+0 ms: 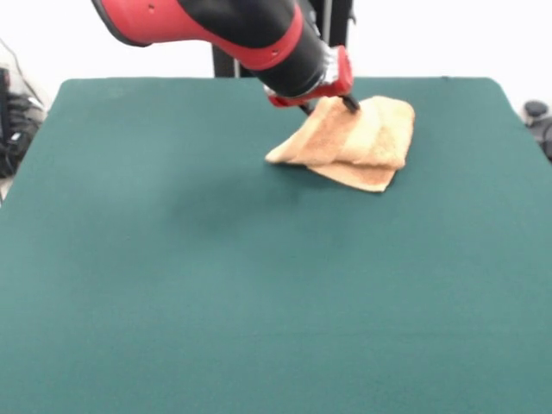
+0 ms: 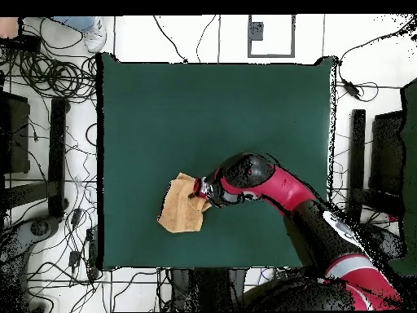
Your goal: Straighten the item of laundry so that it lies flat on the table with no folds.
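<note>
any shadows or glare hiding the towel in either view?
Front view: even light, no glare; the towel casts only a thin shadow on the table, and the gripper covers its top edge. Overhead view: no glare either; the gripper overlaps the towel.

Bright, even, diffuse light, soft shadow on the table (image 1: 172, 285) under the arm (image 1: 233, 30) and beside the towel (image 1: 354, 138), white surroundings blown out, slight overall softness.

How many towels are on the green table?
1. The towel lies folded on the table, near its far edge, with the gripper at its top. Nothing else shows.
</note>
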